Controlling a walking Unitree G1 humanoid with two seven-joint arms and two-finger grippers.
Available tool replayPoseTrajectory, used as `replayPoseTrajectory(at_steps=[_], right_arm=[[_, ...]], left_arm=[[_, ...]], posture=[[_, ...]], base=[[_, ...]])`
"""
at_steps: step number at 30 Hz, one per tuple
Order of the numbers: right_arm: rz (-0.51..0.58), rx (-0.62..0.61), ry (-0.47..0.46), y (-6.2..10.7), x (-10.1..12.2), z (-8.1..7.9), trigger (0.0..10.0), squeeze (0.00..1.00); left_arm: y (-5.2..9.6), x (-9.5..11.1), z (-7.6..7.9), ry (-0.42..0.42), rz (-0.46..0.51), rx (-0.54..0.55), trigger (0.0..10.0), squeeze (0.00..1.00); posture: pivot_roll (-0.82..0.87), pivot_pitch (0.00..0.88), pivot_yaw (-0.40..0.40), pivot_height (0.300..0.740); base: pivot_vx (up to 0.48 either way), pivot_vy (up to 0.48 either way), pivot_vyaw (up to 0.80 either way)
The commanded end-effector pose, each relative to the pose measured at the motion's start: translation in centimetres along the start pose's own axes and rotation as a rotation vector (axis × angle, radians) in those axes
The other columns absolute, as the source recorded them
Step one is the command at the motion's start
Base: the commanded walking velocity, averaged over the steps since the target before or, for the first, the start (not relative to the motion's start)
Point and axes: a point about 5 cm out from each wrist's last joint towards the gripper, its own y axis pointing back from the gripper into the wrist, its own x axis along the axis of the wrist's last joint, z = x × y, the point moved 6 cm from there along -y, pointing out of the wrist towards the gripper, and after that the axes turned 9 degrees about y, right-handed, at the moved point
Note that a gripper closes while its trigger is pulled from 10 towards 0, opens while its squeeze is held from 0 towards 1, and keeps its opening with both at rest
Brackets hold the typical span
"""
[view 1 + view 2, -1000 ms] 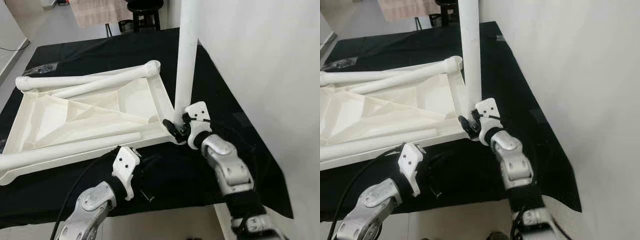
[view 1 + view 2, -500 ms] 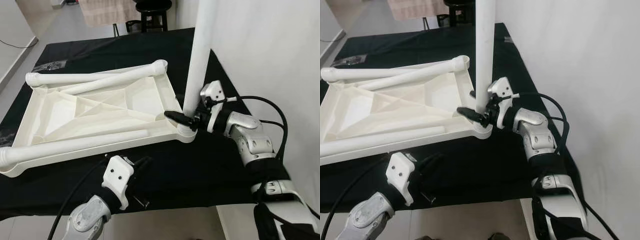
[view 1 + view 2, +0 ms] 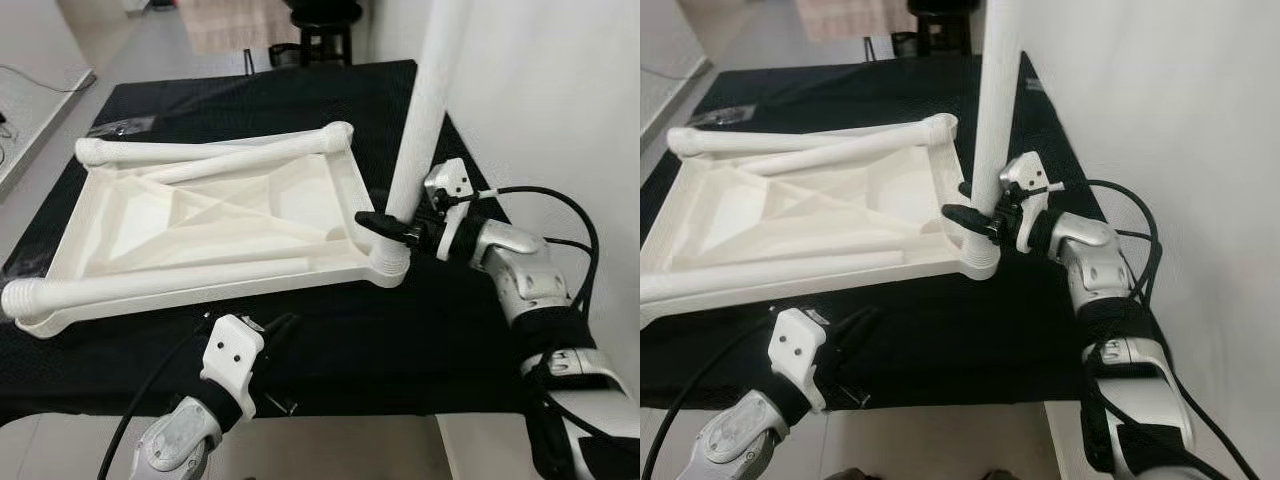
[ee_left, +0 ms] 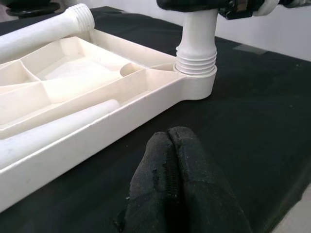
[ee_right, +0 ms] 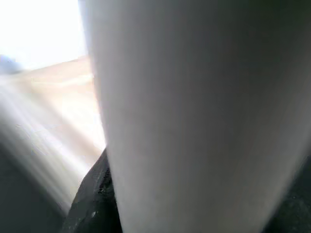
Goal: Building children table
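Observation:
The white plastic table top (image 3: 200, 215) lies upside down on a black cloth. One white leg (image 3: 425, 110) stands upright in its near right corner socket (image 4: 197, 80). My right gripper (image 3: 395, 228) is shut on this leg just above the socket, reaching in from the right; a black finger (image 5: 92, 194) shows beside the leg up close. Three loose legs lie on the top: one along the far edge (image 3: 180, 150), one slanting beside it (image 3: 250, 160), one along the near edge (image 3: 150, 287). My left gripper (image 4: 167, 141) hovers shut and empty over the cloth in front of the top.
A white wall (image 3: 560, 100) stands close on the right of the table. A dark stool (image 3: 325, 25) is behind the far edge. A small clear packet (image 3: 120, 125) lies at the far left. The cloth's front edge (image 3: 400, 405) is close to my arms.
My right arm has swung from the near side of the upright leg round to its right, still holding it. The camera has shifted, sliding the scene rightward. The left gripper has moved a little sideways.

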Motion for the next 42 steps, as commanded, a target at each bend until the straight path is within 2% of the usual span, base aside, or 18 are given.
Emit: replayPoseTrajectory(at_steps=[1,2,3,6,10,11,12,13,15,16,17,23,24,26,30,36,37,42], right_arm=[[-0.234,-0.165,-0.086,1.4,-5.5,-0.6,0.0,0.0],[-0.331,-0.392,-0.156,3.0,-7.5,-1.3,0.0,0.0],[-0.331,-0.392,-0.156,3.0,-7.5,-1.3,0.0,0.0],[-0.315,-0.346,-0.141,3.7,-6.5,-7.0,0.0,0.0],[-0.283,-0.332,-0.101,2.9,-5.8,-6.0,0.0,0.0],[-0.276,-0.351,-0.108,2.5,-5.8,-5.0,3.5,0.0],[-0.27,-0.365,-0.113,2.3,-5.6,-4.3,3.5,0.0],[-0.255,-0.352,-0.118,1.9,-5.4,-4.1,10.0,0.0],[-0.229,-0.331,-0.12,1.5,-4.9,-4.0,10.0,0.0],[-0.201,-0.301,-0.12,1.2,-4.3,-4.2,10.0,0.11],[-0.135,-0.244,-0.116,0.4,-2.5,-4.3,10.0,1.0],[-0.006,-0.138,-0.097,-0.7,0.7,-4.2,10.0,1.0],[0.021,-0.09,-0.085,-0.7,1.4,-4.2,10.0,0.0],[0.021,-0.09,-0.085,-0.7,1.4,-4.2,10.0,0.0],[0.05,0.334,-0.058,-0.1,0.7,-5.6,10.0,0.0],[0.044,0.358,-0.051,-0.8,0.7,-4.4,10.0,0.0],[0.053,0.362,-0.058,-1.0,1.1,-4.0,0.0,0.0],[0.095,0.385,-0.05,-1.9,2.8,-3.4,0.0,0.0]], left_arm=[[0.0,-0.4,0.1,0.025,-0.013,-0.007,10.0,0.0],[0.0,-0.4,0.0,0.029,-0.016,-0.01,10.0,0.0],[0.0,-0.4,0.0,0.029,-0.016,-0.01,10.0,0.0],[-0.1,-0.5,-0.3,0.055,-0.022,-0.02,10.0,0.0],[-0.2,-0.8,-0.1,0.07,-0.03,-0.042,10.0,0.0],[-0.3,-1.0,0.0,0.082,-0.032,-0.052,10.0,0.0],[-0.4,-1.1,0.0,0.09,-0.034,-0.058,10.0,0.0],[-0.4,-1.1,0.0,0.095,-0.034,-0.059,10.0,0.0],[-0.5,-1.2,0.0,0.098,-0.034,-0.055,10.0,0.0],[-0.5,-1.3,-0.1,0.1,-0.033,-0.052,10.0,0.0],[-0.5,-1.3,-0.2,0.101,-0.031,-0.048,10.0,0.0],[-0.7,-1.4,-0.2,0.104,-0.026,-0.043,10.0,0.0],[-0.8,-1.4,-0.2,0.106,-0.025,-0.044,10.0,0.0],[-0.8,-1.4,-0.2,0.106,-0.025,-0.044,10.0,0.0],[-1.2,-1.3,0.1,0.112,-0.015,-0.052,10.0,0.0],[-1.3,-1.3,0.4,0.117,-0.012,-0.056,10.0,0.0],[-1.4,-1.3,0.5,0.119,-0.011,-0.057,10.0,0.0],[-1.4,-1.4,0.9,0.126,-0.012,-0.066,10.0,0.0]], posture=[[0.06,0.116,-0.007,0.74],[0.04,0.129,0.004,0.74],[0.04,0.129,0.004,0.74],[0.01,0.107,0.041,0.74],[0.02,0.1,0.032,0.74],[0.01,0.098,0.031,0.74],[0.02,0.097,0.03,0.74],[0.02,0.099,0.027,0.74],[0.02,0.099,0.027,0.74],[0.02,0.098,0.025,0.74],[0.02,0.097,0.019,0.74],[0.02,0.099,0.013,0.74],[0.03,0.099,0.008,0.74],[0.03,0.099,0.008,0.74],[0.04,0.104,-0.02,0.74],[0.05,0.105,-0.03,0.74],[0.05,0.107,-0.038,0.74],[0.04,0.11,-0.043,0.74]], base=[[0.0,0.0,0.0],[0.0,0.0,0.0],[0.0,0.0,0.0],[0.0,0.0,0.0],[0.0,0.0,0.0],[0.0,0.0,0.0],[0.0,0.0,0.0],[0.0,0.0,0.0],[0.0,0.0,0.0],[0.0,0.0,0.0],[0.0,0.0,0.0],[0.0,0.0,0.0],[0.0,0.0,0.0],[0.0,0.0,0.0],[0.0,0.0,0.0],[0.0,0.0,0.0],[0.0,0.0,0.0],[0.0,0.0,0.0]])
